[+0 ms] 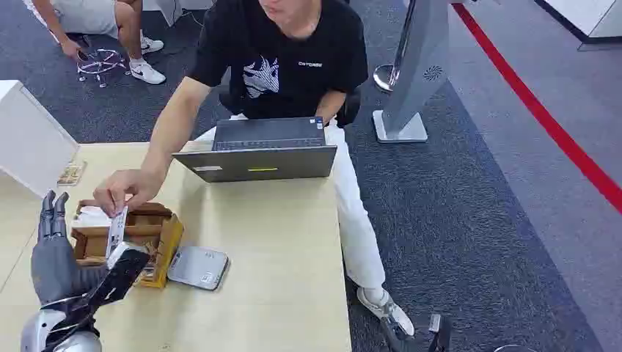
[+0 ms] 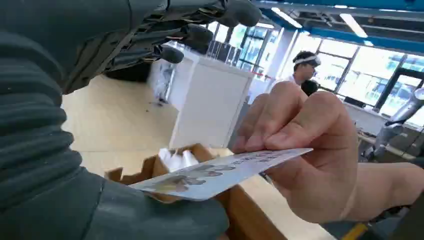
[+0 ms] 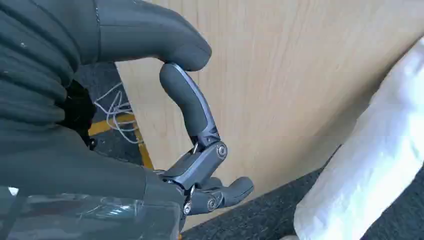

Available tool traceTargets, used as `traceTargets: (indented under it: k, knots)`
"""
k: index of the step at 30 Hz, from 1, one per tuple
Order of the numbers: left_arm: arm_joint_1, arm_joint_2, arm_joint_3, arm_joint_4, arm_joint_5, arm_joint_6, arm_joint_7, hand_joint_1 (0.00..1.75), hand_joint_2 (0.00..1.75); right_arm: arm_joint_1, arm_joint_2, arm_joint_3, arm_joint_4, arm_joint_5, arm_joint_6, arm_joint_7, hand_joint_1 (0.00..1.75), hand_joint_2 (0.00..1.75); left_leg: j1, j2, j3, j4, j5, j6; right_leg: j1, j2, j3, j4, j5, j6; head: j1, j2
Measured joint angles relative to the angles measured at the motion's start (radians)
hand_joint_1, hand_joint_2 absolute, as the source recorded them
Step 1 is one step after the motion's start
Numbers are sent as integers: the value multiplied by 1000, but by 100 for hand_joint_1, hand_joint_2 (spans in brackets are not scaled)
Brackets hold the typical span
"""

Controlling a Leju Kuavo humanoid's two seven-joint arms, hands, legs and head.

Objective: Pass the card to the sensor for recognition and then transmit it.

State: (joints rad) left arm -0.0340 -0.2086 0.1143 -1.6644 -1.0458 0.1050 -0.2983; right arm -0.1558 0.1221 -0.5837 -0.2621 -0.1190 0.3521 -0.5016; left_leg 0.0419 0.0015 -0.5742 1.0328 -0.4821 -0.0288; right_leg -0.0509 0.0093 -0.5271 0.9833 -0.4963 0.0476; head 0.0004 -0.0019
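On the pale wooden bench (image 1: pixel 279 242), the brown cardboard box (image 1: pixel 150 224) sits left of the flat grey sensor pad (image 1: pixel 198 267); the open dark laptop (image 1: pixel 260 150) stands behind them, perhaps on the person's lap.

Head view: even, bright indoor light, soft shadows beneath the laptop (image 1: pixel 260 150) on the table (image 1: pixel 279 257); image slightly soft. Left wrist view: strong backlight from windows (image 2: pixel 370 75) and ceiling strips, glare washing out the background; left hand (image 2: pixel 75 150) dark and blurred up close. Right wrist view: diffuse light, near cover out of focus.
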Motion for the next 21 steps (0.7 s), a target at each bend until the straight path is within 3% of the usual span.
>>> traceTargets:
  k: [1,2,15,21]
  knots:
    - [-9,4,-24,4,-31,14,15,106,175,-2,1,0,0,0,-1,3,0,175,0,0,0,0,0,0,0,0,0,0,0,0,0,0]
    - [-18,9,-47,8,-62,29,30,175,175,-4,2,-2,0,1,-3,4,0,175,0,0,0,0,0,0,0,0,0,0,0,0,0,0]
    - [-105,55,-323,34,-384,182,224,175,175,-20,3,-27,0,39,-14,8,0,175,0,0,-1,0,0,0,0,0,0,0,0,0,0,0]
    - [-123,63,-375,34,-440,232,274,175,175,-21,4,-40,0,52,-14,8,0,175,0,0,-1,0,0,1,0,0,0,0,0,0,0,0]
